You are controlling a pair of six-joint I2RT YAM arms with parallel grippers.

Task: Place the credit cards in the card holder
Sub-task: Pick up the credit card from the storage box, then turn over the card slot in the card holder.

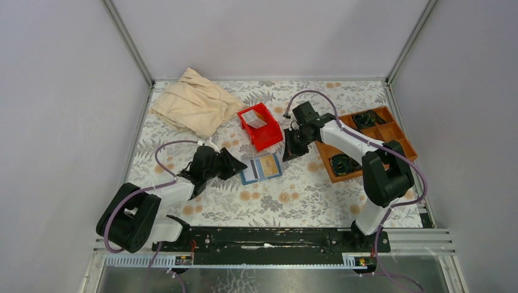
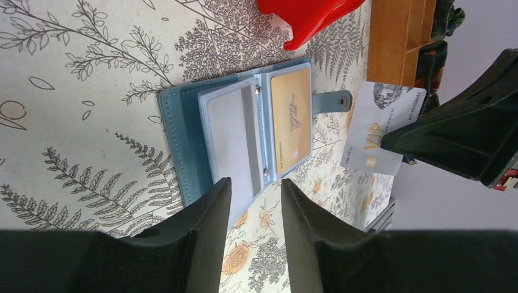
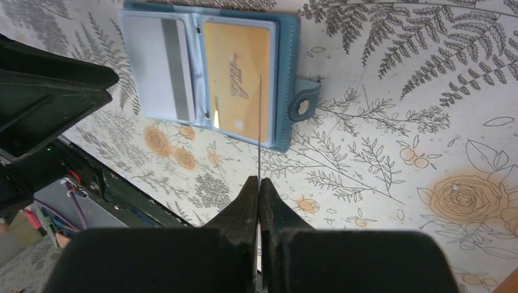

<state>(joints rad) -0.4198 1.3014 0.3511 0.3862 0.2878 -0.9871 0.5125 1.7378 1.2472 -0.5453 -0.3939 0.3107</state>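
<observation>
Starting at ten o'clock on the flowered table (image 1: 293,195): a crumpled beige cloth (image 1: 195,107), right beside the red bin.

Next, toward eight o'clock: the left gripper (image 1: 237,165), low over the table and aimed toward three o'clock. Jaws parted to a middling gap, gripping nothing. From its own wrist camera, fingertips (image 2: 225,183) framing the near edge of the card holder (image 1: 262,168); cannot tell whether touching.

Near the table's middle: that card holder, lying flat and spread open, teal cover down, snap tab pointing to three o'clock. In its nine o'clock pocket, a white card (image 3: 160,67) with a dark stripe. In its three o'clock pocket, a gold card (image 3: 238,73).

At twelve o'clock from the holder, close by: a red bin (image 1: 259,125) with something pale inside.

At one o'clock from the holder: the right gripper (image 1: 290,149), pointing down, jaws clamped tight on a silver card (image 2: 379,131). Held by one end, lettered VIP on its face, seen edge-on as a thin line from the right wrist, lined up over the gold card's side of the holder.

At three o'clock on the table: a wooden tray (image 1: 391,131), dark items in some compartments.
</observation>
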